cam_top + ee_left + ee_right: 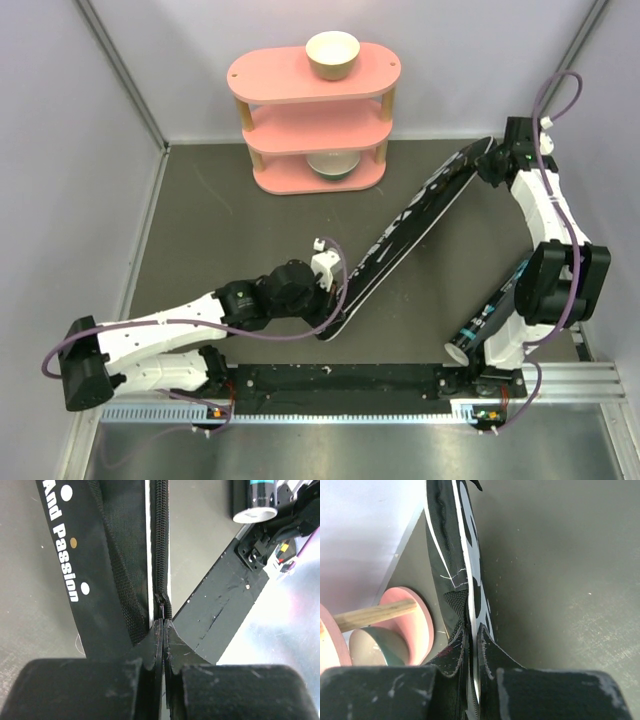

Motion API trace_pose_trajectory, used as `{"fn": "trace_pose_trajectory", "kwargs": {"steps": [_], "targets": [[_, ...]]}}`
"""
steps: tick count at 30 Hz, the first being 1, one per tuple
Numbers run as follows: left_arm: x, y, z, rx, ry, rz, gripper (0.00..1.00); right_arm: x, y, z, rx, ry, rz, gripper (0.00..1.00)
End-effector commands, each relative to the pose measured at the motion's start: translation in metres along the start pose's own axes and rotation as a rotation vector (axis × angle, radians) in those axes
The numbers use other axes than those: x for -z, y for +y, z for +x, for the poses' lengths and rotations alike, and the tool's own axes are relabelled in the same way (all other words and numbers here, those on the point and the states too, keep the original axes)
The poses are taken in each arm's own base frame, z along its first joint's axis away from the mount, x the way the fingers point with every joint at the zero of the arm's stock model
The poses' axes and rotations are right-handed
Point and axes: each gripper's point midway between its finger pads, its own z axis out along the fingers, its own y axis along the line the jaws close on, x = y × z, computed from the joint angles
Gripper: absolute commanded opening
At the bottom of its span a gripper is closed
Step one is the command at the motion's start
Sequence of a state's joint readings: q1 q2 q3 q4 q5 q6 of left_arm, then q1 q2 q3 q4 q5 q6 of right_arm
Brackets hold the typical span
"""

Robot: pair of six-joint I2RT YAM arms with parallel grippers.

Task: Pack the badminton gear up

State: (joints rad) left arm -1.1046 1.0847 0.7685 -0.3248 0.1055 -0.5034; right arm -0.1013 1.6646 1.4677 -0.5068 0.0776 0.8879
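Seemingly we were zipping the racket bag point(400, 240), stretched diagonally across the counter point(220, 220): left tool point(163, 624) clenched on its zip pull point(161, 600) at the near end, right tool point(472, 635) clamping the far end. Next came letting go.

Above my dark table point(200, 220) hangs the bag point(410, 225), running from left gripper point(333, 300) to right gripper point(487, 162). The tube point(485, 322) lies nearer me than the right gripper, and the shelf point(280, 78) stands to that gripper's left.

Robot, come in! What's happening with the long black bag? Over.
Left gripper shut on the bag at its zipper. Right gripper shut on its far end. Tube lies outside by right base. Nothing blocking.
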Motion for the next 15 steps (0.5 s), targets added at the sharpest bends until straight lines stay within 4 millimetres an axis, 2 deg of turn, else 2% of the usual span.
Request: {"fn": "trace_pose_trajectory", "kwargs": {"steps": [1, 3, 4, 7, 11, 14, 15], "targets": [[0.022, 0.006, 0.061, 0.084, 0.171, 0.004, 0.0, -0.009, 0.01, -0.081, -0.049, -0.266, 0.004, 0.0], [0.026, 0.01, 0.066, 0.102, 0.167, -0.012, 0.0, -0.013, 0.011, -0.082, -0.05, -0.262, 0.008, 0.0], [0.027, 0.015, 0.075, 0.123, 0.186, -0.031, 0.0, -0.015, 0.01, -0.082, -0.047, -0.264, 0.016, 0.0], [0.033, 0.016, 0.08, 0.135, 0.179, -0.021, 0.0, -0.021, 0.011, -0.082, -0.031, -0.253, 0.014, 0.0], [0.036, 0.006, 0.066, 0.114, 0.133, 0.018, 0.0, -0.017, 0.023, -0.071, 0.059, -0.224, -0.023, 0.0], [0.031, -0.009, 0.049, 0.108, 0.106, 0.075, 0.0, -0.01, 0.028, -0.066, 0.123, -0.234, -0.032, 0.0], [0.03, -0.014, 0.042, 0.096, 0.093, 0.093, 0.0, -0.001, 0.031, -0.068, 0.127, -0.244, -0.045, 0.0]]}}
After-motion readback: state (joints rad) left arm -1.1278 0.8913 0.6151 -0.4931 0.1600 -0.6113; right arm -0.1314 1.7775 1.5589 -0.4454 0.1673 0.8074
